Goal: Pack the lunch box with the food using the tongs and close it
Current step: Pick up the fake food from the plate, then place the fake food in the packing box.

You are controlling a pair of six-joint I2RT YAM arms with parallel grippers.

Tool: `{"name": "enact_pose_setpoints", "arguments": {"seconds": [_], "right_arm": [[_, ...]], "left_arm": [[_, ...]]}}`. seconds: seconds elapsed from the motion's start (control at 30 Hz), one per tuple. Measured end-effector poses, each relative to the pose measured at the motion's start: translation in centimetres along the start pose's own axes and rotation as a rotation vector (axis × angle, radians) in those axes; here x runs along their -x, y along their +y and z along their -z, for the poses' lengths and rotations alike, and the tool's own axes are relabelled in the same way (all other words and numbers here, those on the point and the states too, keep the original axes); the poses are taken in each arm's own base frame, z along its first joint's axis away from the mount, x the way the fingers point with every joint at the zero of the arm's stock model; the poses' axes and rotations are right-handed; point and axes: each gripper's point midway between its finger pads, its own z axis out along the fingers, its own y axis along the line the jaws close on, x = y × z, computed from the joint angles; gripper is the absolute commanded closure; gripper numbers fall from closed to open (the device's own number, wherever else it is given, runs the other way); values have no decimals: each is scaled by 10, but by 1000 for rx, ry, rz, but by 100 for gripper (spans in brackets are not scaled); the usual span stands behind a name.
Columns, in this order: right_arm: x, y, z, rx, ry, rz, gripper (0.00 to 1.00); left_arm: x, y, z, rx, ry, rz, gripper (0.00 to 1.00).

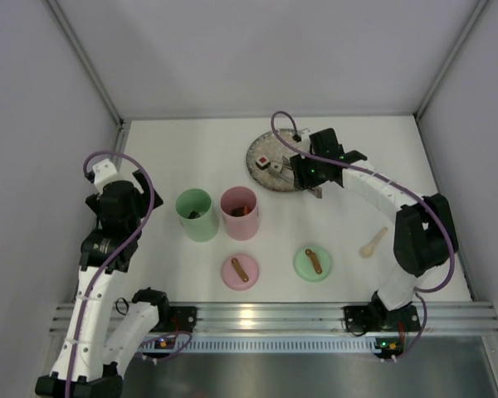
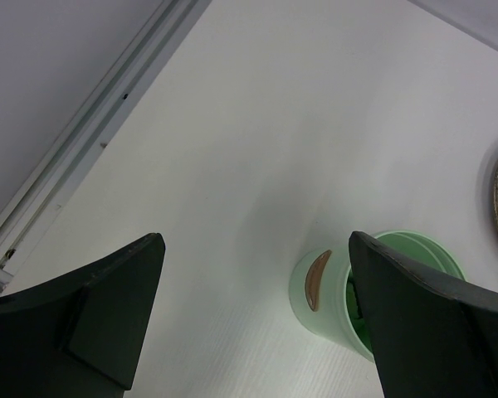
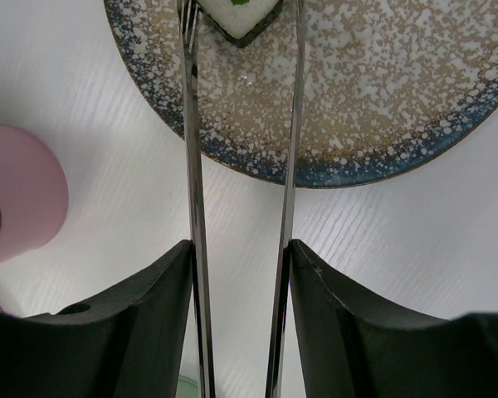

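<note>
Left gripper (image 2: 256, 240) hung wide open, empty, above the white desk (image 2: 232, 124) near the pale green round container (image 2: 328, 303). Further back, right gripper (image 3: 241, 257) clamped the slim silver metal tongs (image 3: 191, 166), tips straddling a white sushi piece (image 3: 236, 16) on the speckled grey round plate (image 3: 382, 99).

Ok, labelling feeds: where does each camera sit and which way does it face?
Top external: overhead behind bases, facing down on white table; both arms show.
Left wrist: faces green cylindrical container past open left claw.
Right wrist: faces speckled grey round plate; right claw grips slim silver metal tongs.
Shared: container, top and left wrist.
</note>
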Motion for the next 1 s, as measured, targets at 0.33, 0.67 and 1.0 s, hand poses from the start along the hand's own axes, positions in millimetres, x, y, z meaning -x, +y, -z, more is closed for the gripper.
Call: {"name": "enact_pose_setpoints", "arguments": {"seconds": [0.33,0.67,1.0], "right_arm": [[3,-2,1,-18,2,-7,68],[36,6,58,-39,-110,-7,68],[78,135,138,300,-305,171,68]], "left_arm": [[-1,0,0,0,0,-1,1],[-1,1,0,1,0,-1,1],[-1,3,-2,15,5,3,1]]}}
